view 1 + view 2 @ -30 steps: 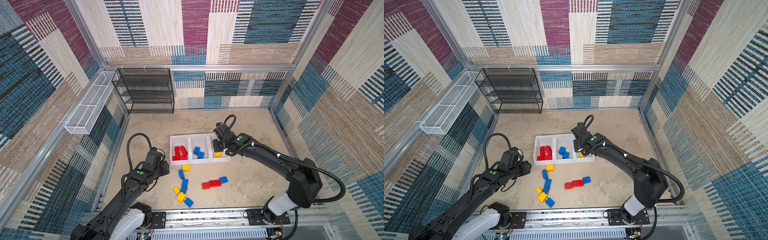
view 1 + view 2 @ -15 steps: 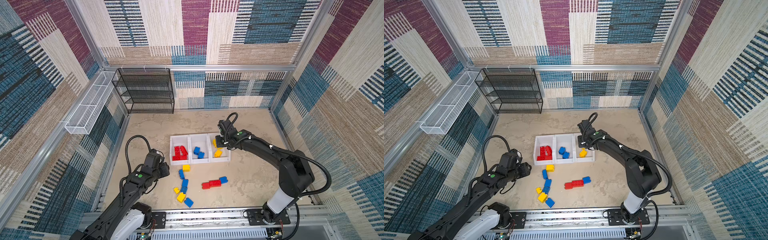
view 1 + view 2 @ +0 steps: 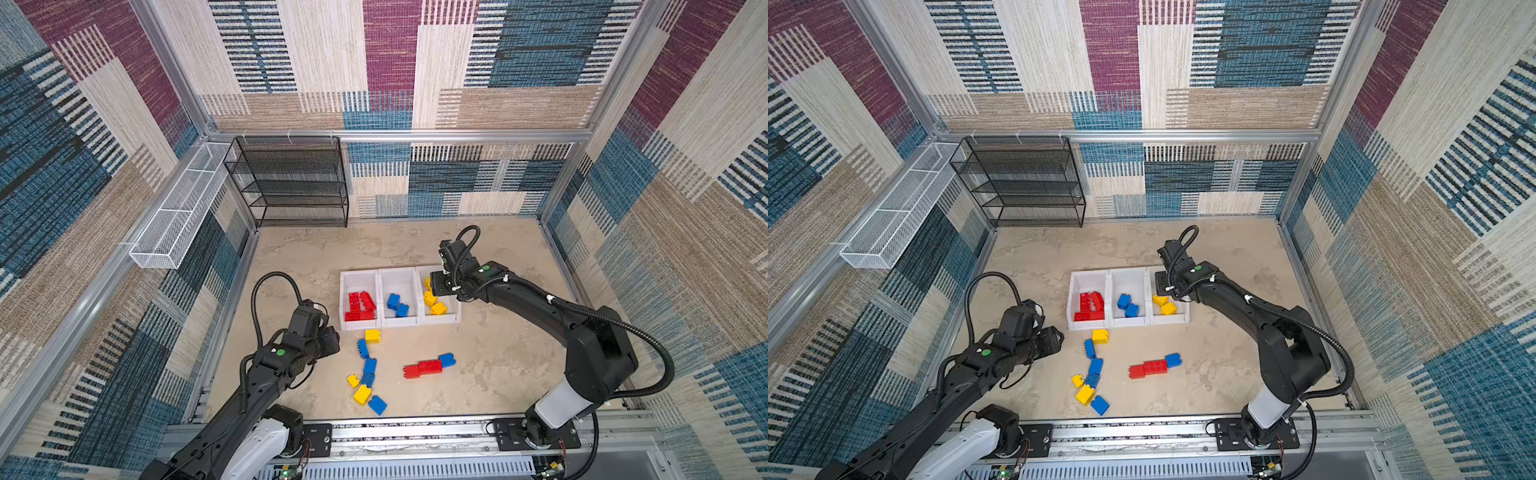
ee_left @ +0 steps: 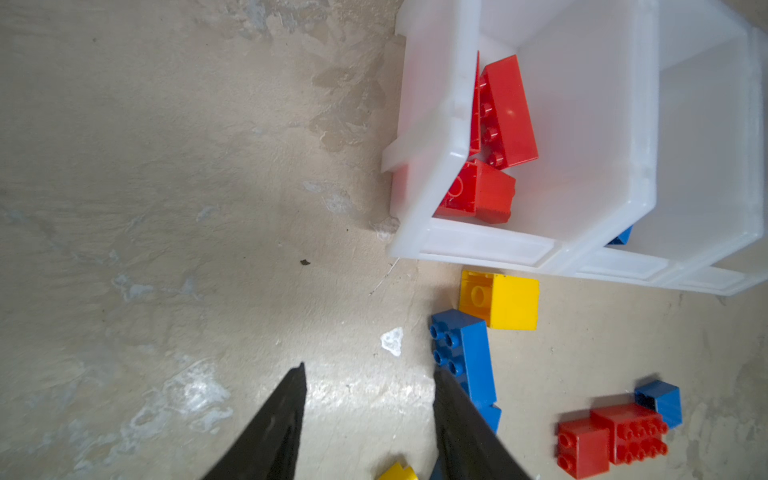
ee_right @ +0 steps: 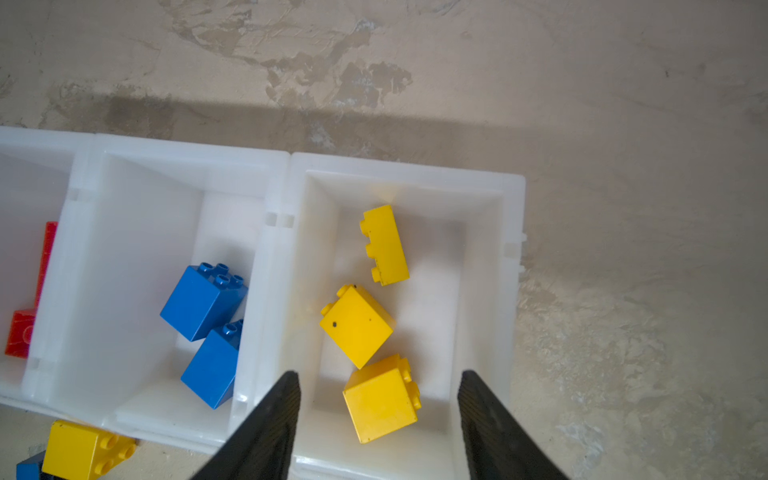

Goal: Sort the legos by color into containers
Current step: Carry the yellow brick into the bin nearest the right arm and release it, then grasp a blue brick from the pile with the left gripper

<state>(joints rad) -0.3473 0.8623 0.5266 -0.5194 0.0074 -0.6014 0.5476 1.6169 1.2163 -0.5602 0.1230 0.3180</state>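
The right end effector hangs half open and empty over the right one of the three containers, where three yellow legos lie. The left end effector, also half open and empty, is above the desk; a loose blue lego lies just beside one finger. Red legos lie in the left container, blue legos in the middle one.

Glossy smooth plastic legos; milky white plastic containers; matt, rough mottled tabletop

Beige mottled tabletop: three joined white bins, loose red, blue, yellow bricks, black mesh rack.
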